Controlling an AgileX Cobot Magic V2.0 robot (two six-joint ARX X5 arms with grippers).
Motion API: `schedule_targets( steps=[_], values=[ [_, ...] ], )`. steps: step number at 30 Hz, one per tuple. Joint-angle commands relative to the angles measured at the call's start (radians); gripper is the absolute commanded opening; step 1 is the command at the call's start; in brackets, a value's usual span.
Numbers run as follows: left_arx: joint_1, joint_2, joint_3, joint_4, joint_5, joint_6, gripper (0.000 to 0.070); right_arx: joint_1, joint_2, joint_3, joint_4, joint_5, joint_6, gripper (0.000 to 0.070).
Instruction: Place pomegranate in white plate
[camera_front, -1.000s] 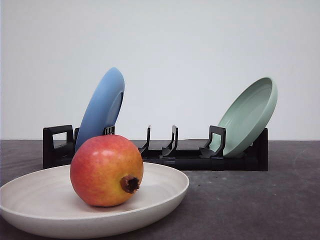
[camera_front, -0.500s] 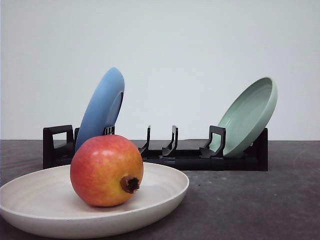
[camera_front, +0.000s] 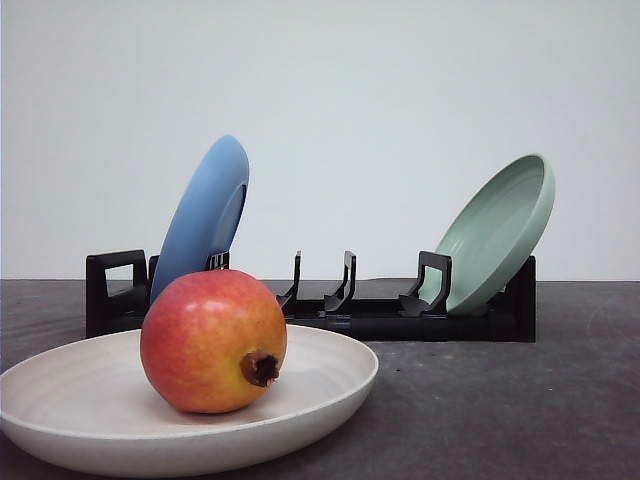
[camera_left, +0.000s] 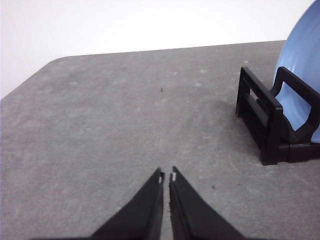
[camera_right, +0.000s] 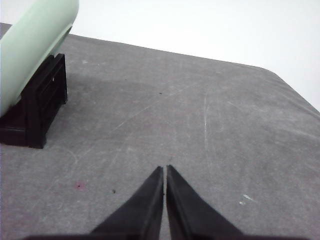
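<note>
1. The pomegranate (camera_front: 213, 340) sits inside the white plate (camera_front: 330, 395), a little right of its middle, with the dark crown turned toward the camera and to the right. It rests on the plate's floor, and nothing is touching it.
2. The plate lies flat on the counter (camera_front: 500, 410), in front of a black rack (camera_front: 400, 318).
3. A blue plate (camera_front: 205, 215) leans in the rack's left end and a green plate (camera_front: 500, 232) in its right end; the middle slots stand bare.
4. The left gripper (camera_left: 166, 176) hangs over bare counter just beside the rack's blue end, its fingers pressed together on nothing.
5. The right gripper (camera_right: 164, 170) hangs over bare counter near the rack's green end, likewise pinched closed and carrying nothing.
6. To my eye the placing is done: fruit in the right dish, both arms well apart from it.
7. What remains, I judge, is only to hold clear. Any further move should keep away from the plate, since a nudge to its rim could set the round fruit rolling.
</note>
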Motion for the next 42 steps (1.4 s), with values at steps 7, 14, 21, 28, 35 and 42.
schedule_targets(
  steps=[7, 14, 21, 28, 35, 42],
  values=[
    [0.000, -0.002, -0.011, -0.002, 0.001, 0.003, 0.0000, -0.002, -0.001, -0.004, 0.011, 0.004, 0.018, 0.0003],
    [0.000, -0.002, -0.011, -0.002, 0.001, 0.003, 0.0000, -0.002, -0.001, -0.004, 0.011, 0.004, 0.018, 0.0003],
    [0.000, -0.002, -0.011, -0.002, 0.001, 0.003, 0.0000, -0.002, -0.001, -0.004, 0.011, 0.004, 0.018, 0.0003],
    [0.000, -0.002, -0.011, -0.002, 0.001, 0.003, 0.0000, -0.002, -0.001, -0.004, 0.011, 0.004, 0.018, 0.0003],
    [0.000, -0.002, -0.011, -0.002, 0.001, 0.003, 0.0000, -0.002, -0.001, -0.004, 0.011, 0.004, 0.018, 0.0003],
    [0.000, -0.002, -0.011, -0.002, 0.001, 0.003, 0.0000, -0.002, -0.001, -0.004, 0.011, 0.004, 0.018, 0.0003]
  ],
)
